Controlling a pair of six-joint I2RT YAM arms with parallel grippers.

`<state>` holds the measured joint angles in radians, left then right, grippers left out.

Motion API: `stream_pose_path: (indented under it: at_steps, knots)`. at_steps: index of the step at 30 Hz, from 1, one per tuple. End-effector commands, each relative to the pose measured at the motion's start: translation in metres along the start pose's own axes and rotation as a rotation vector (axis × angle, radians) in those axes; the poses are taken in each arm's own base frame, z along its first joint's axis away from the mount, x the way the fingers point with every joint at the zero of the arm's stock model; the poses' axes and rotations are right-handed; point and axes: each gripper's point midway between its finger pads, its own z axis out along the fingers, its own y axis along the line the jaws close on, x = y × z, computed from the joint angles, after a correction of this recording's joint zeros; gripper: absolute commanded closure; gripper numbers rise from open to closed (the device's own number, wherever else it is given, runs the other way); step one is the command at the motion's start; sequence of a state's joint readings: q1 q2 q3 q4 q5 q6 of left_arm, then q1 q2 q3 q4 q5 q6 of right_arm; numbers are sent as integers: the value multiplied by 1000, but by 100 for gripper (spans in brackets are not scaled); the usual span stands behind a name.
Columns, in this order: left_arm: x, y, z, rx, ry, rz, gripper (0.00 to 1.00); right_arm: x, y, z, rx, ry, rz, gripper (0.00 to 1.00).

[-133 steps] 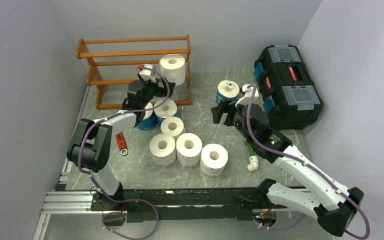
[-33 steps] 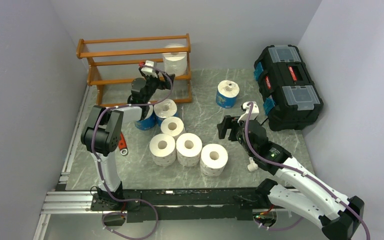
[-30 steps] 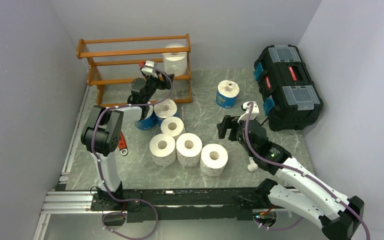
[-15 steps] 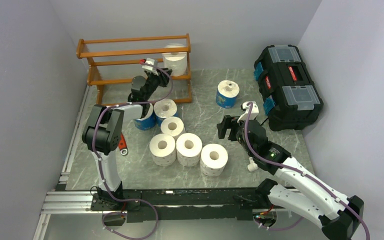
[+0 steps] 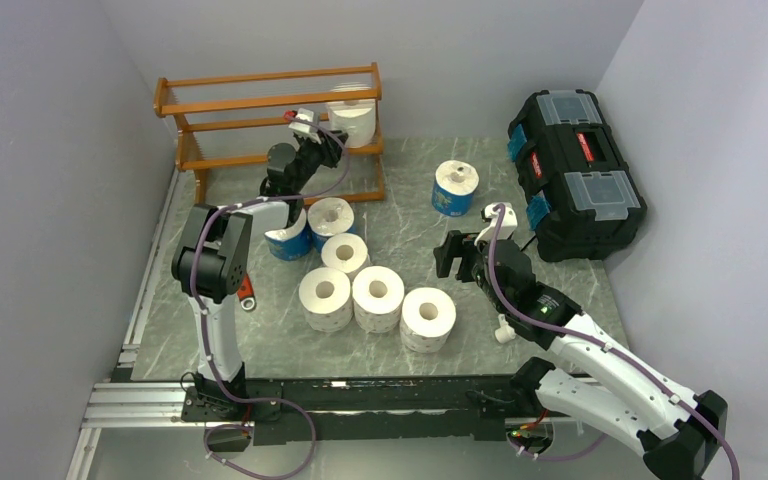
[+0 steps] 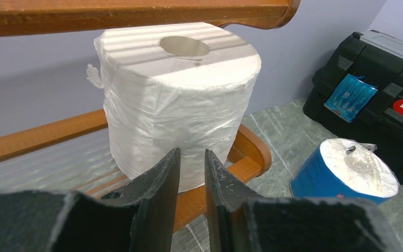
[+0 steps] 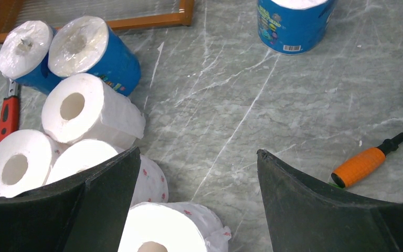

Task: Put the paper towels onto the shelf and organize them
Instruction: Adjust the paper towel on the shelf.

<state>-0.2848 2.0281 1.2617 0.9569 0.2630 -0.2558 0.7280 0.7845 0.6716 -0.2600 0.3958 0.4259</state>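
Note:
A white paper towel roll [image 5: 353, 118] [image 6: 178, 100] stands upright at the right end of the orange-brown shelf [image 5: 260, 105] [image 6: 42, 134], on its middle tier. My left gripper [image 5: 332, 138] [image 6: 192, 152] is shut and empty, its tips right in front of that roll's lower side. My right gripper [image 5: 452, 260] [image 7: 198, 152] hangs open and empty above the table. Several white rolls [image 5: 377, 296] [image 7: 84, 110] lie to its left. Two blue-wrapped rolls [image 5: 288, 240] [image 7: 97, 52] stand by the shelf, and a third blue roll [image 5: 455, 187] [image 7: 294, 23] stands alone.
A black toolbox [image 5: 575, 170] [image 6: 378, 79] fills the right rear of the table. An orange-handled screwdriver [image 7: 359, 167] lies near my right arm. A red-handled tool [image 5: 243, 285] [image 7: 8, 115] lies left of the rolls. Grey walls close in on three sides.
My left gripper has closed its jaws and pushed a little farther towards the roll on the shelf. Earlier, the right gripper drew back from the lone blue roll; it is now still.

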Motion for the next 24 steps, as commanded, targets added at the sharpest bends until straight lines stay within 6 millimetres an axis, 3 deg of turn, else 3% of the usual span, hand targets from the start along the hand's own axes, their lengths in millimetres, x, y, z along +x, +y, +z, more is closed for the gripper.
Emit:
stream_pose_path:
  at_steps: [1, 7, 13, 20, 24]
  knots:
    - [-4, 5, 6, -20, -15, 6, 69, -11, 0, 2, 7, -43, 4, 16]
    - [-22, -6, -9, 1, -69, -26, 65, -13, 1, 1, 3, -51, 11, 17]
    - [-68, -30, -36, 18, -145, -59, 53, -18, 5, -1, -13, -62, 24, 16]
    - [-95, -56, -90, -70, -89, -92, 38, -21, 13, -1, -46, -63, 56, 15]
    - [-82, -53, -133, -215, 82, -120, 33, -17, 16, 1, -51, -33, 68, 14]
